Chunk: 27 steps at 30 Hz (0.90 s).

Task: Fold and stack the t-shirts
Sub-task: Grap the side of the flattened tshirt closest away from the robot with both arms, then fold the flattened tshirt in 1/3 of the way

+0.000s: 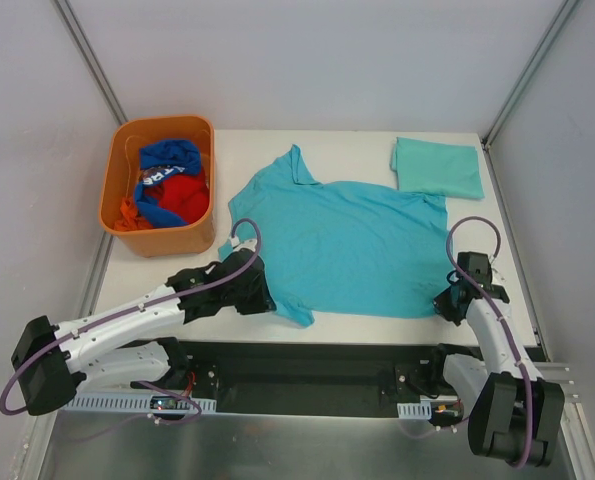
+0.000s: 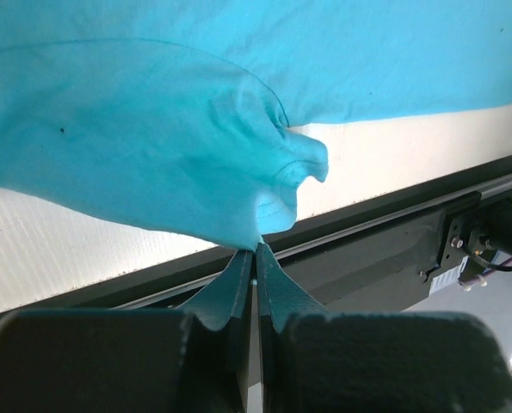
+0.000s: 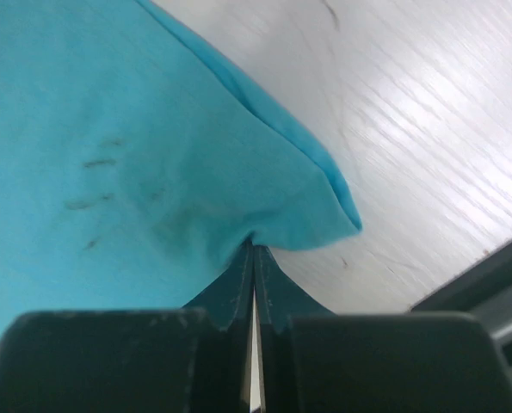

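T-shirt (image 1: 347, 250) | left fingers (image 2: 234, 292) pinch edge | right fingers (image 3: 234, 288) pinch corner | tips cloth-hidden

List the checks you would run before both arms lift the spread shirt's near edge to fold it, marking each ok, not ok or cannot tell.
1. Hold of the left gripper on the spread t-shirt: ok, shut on bunched cloth at the near left edge.
2. Hold of the right gripper on the near right corner: ok, shut on it.
3. Shirt body flat: ok, apart from the bunching at the left grip.
4. The orange bin apart from the shirt: ok.
5. The folded t-shirt out of the fold's way: cannot tell; it lies very close to the far right corner.
6. Layers held in each grip: cannot tell.
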Each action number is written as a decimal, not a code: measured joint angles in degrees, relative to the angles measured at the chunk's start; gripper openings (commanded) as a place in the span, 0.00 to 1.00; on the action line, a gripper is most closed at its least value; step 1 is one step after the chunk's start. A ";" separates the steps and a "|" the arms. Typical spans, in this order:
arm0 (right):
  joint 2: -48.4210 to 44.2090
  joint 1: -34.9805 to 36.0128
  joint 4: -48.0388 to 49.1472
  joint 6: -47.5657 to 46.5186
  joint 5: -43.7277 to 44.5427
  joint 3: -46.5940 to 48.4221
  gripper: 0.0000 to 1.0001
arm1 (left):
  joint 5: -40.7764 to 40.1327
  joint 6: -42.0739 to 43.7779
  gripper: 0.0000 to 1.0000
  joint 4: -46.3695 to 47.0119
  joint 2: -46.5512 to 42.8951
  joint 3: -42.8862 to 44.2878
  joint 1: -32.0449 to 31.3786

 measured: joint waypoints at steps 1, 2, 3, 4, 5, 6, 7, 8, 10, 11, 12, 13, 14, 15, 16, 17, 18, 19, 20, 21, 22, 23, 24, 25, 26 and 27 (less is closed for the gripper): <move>0.15 0.00 1.18 -0.76 -0.35 0.00 0.00 | -0.02 0.24 0.00 -0.02 0.04 0.24 0.24; 0.28 0.04 2.27 -1.60 -0.74 0.00 0.01 | -0.07 0.44 0.00 -0.04 0.11 0.52 0.55; 0.42 0.04 3.15 -2.49 -1.20 0.02 0.01 | -0.09 0.57 0.00 -0.04 0.11 0.74 0.59; 0.50 0.11 3.76 -3.26 -1.64 0.02 0.01 | -0.13 0.81 0.00 -0.11 0.11 1.11 0.63; 0.55 0.15 4.13 -3.82 -1.90 0.04 0.01 | -0.20 1.01 0.00 -0.11 0.11 1.38 0.85; 0.55 0.20 4.48 -4.52 -2.25 0.15 0.00 | -0.26 1.29 0.00 -0.11 0.11 1.70 0.96; 0.55 0.24 4.61 -5.01 -2.56 0.37 0.00 | -0.31 1.66 0.00 -0.11 0.11 2.10 1.16; 0.55 0.33 4.68 -5.38 -2.78 0.63 0.00 | -0.31 1.86 0.00 -0.07 0.09 2.34 1.38; 0.50 0.59 4.76 -6.03 -3.34 1.40 0.01 | -0.33 2.19 0.00 -0.07 0.09 2.84 2.21; 0.48 0.72 4.76 -6.29 -3.52 1.86 0.01 | -0.33 2.40 0.00 -0.07 0.09 3.02 2.67; 0.50 0.85 4.74 -6.54 -3.72 2.40 0.01 | -0.33 2.64 0.00 -0.07 0.09 3.17 3.15; 0.50 0.92 4.74 -6.78 -3.76 2.89 0.01 | -0.35 2.97 0.00 -0.04 0.09 3.30 3.45; 0.50 1.01 4.68 -7.04 -3.87 3.50 0.01 | -0.37 3.39 0.00 -0.11 0.09 3.54 4.13; 0.57 1.09 4.63 -7.30 -3.91 4.15 0.01 | -0.39 3.58 0.00 -0.11 0.09 3.69 4.52; 0.70 1.18 4.55 -7.41 -3.96 4.74 0.01 | -0.42 4.02 0.00 -0.13 0.09 4.00 5.14; 0.98 1.31 4.50 -7.58 -3.96 5.53 0.01 | -0.42 4.59 0.00 -0.11 0.09 4.37 5.90; 1.44 1.42 4.48 -7.76 -4.02 6.34 0.01 | -0.39 5.07 0.00 -0.11 0.11 4.90 6.78; 2.08 1.53 4.50 -7.87 -4.11 7.19 0.01 | -0.42 5.64 0.00 -0.02 0.20 5.46 7.78; 2.73 1.68 4.52 -8.02 -4.11 7.96 0.01 | -0.42 6.16 0.00 0.04 0.33 6.03 8.55; 3.58 1.88 4.52 -8.20 -4.15 8.76 0.01 | -0.35 6.84 0.00 0.09 0.83 7.04 9.86; 4.52 2.08 4.52 -8.26 -4.17 9.57 0.01 | -0.33 7.72 0.00 0.52 1.44 7.93 10.91; 5.51 2.25 4.52 -8.35 -4.17 10.34 0.01 | -0.28 8.33 0.00 0.98 2.21 8.85 11.98; 6.40 2.40 4.57 -8.37 -4.20 11.02 0.01 | -0.26 9.07 0.00 1.18 3.21 9.90 13.05; 7.32 2.56 4.46 -8.39 -4.17 11.72 0.01 | -0.11 9.62 0.00 1.38 4.13 10.80 13.84; 8.09 2.64 4.52 -8.37 -4.15 12.31 0.01 | 0.13 10.43 0.00 1.55 5.38 12.00 14.71; 9.25 2.78 4.48 -8.37 -4.04 13.29 0.01 | 0.39 11.15 0.00 1.88 6.93 13.25 15.65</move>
